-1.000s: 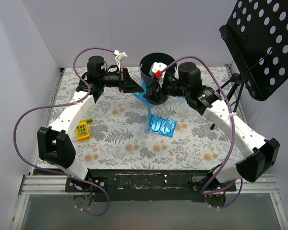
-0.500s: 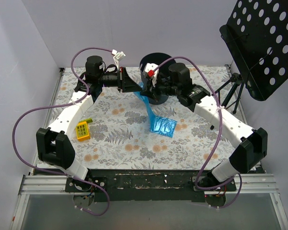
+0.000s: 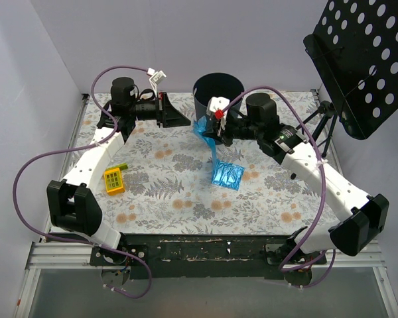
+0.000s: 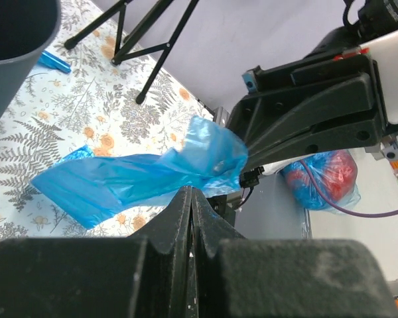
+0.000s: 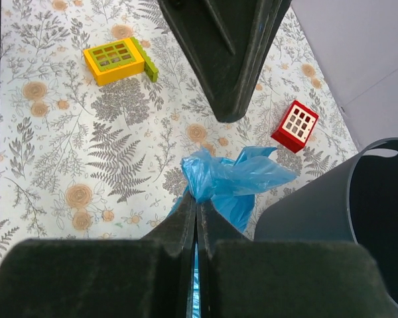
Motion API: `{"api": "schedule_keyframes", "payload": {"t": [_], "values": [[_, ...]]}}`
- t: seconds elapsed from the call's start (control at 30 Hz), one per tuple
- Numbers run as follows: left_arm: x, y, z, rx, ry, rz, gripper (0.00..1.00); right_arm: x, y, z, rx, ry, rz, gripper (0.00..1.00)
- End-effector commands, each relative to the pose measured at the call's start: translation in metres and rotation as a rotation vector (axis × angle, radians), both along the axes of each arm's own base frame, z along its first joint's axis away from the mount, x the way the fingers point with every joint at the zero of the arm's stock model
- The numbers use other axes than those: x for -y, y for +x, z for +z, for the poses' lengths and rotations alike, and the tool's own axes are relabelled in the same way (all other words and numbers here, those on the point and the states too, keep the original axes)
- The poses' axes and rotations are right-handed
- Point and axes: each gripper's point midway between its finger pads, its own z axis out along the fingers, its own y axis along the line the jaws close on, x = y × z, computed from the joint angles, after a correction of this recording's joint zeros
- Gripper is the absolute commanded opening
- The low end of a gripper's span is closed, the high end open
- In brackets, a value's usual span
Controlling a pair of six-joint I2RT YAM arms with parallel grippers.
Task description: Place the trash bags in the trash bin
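Right wrist view: the right gripper [image 5: 196, 202] is seen pinched shut on a bunched tip of the trash bag [image 5: 233, 177], with only a small fold of film caught between the jaws. Just beyond it, the left gripper [image 5: 227, 114] is closed on nothing and is held slightly apart from the film. The trash bin [image 5: 318, 209] stands just beside the held bunch, and none of the blue film can be made out inside it. In the top external view, a blue tail is seen hanging from the grip down towards the folded bag piece [image 3: 227, 175], which lies flat on the table [image 3: 166, 192], apart from the bin. The tail and the folded piece are one bag. The main risk is judged to be slip, since so thin and slick a film could be pulled out of a shallow pinch if the trailing part is dragged across the table. The tail could also be left draped over the outside of the bin wall if the bunch is not raised enough before release. The light bin could be nudged or tipped by the wrist in passing, and film could cling to the fingers on opening.
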Motion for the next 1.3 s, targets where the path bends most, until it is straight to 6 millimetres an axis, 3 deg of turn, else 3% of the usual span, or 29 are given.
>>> {"api": "schedule_keyframes", "payload": {"t": [0.0, 0.2, 0.33, 0.47, 0.57, 0.67, 0.77, 0.83, 0.87, 0.9, 1.0, 1.13, 1.27], "values": [[-0.008, -0.004, 0.009, 0.027, -0.025, -0.005, 0.00, 0.006, -0.003, 0.010, 0.052, -0.001, 0.005, 0.01], [-0.003, -0.011, 0.018, 0.059, -0.074, -0.111, 0.01, 0.001, -0.001, 0.009, 0.057, -0.003, 0.028, 0.02], [0.008, -0.019, 0.021, 0.091, -0.084, -0.182, 0.16, -0.008, 0.007, 0.013, 0.055, 0.021, 0.029, 0.03], [0.015, -0.016, 0.016, 0.073, -0.079, -0.187, 0.22, -0.017, 0.016, 0.020, 0.059, 0.040, 0.036, 0.03], [0.020, -0.012, 0.012, 0.080, -0.074, -0.168, 0.21, -0.025, 0.020, 0.026, 0.066, 0.056, 0.046, 0.04], [0.024, -0.007, 0.011, 0.074, -0.070, -0.140, 0.03, -0.030, 0.023, 0.025, 0.059, 0.060, 0.050, 0.08], [0.025, -0.004, 0.008, 0.055, -0.065, -0.124, 0.00, -0.035, 0.024, 0.021, 0.047, 0.061, 0.051, 0.17], [0.024, -0.003, 0.009, 0.050, -0.060, -0.106, 0.00, -0.035, 0.026, 0.021, 0.034, 0.068, 0.024, 0.32], [0.023, -0.002, 0.008, 0.050, -0.053, -0.096, 0.00, -0.034, 0.029, 0.022, 0.024, 0.077, 0.002, 0.46], [0.023, -0.002, 0.007, 0.046, -0.047, -0.082, 0.00, -0.032, 0.030, 0.024, 0.026, 0.082, -0.018, 0.49], [0.021, 0.000, 0.008, 0.062, -0.042, -0.040, 0.00, -0.026, 0.029, 0.026, 0.039, 0.079, -0.038, 0.47], [0.019, -0.004, -0.005, 0.007, -0.024, -0.028, 0.00, -0.024, 0.022, 0.019, 0.029, 0.072, -0.019, 0.23], [0.007, 0.017, -0.027, 0.024, 0.093, 0.131, 0.00, -0.018, 0.027, -0.010, -0.024, 0.008, -0.076, 0.23]]}}
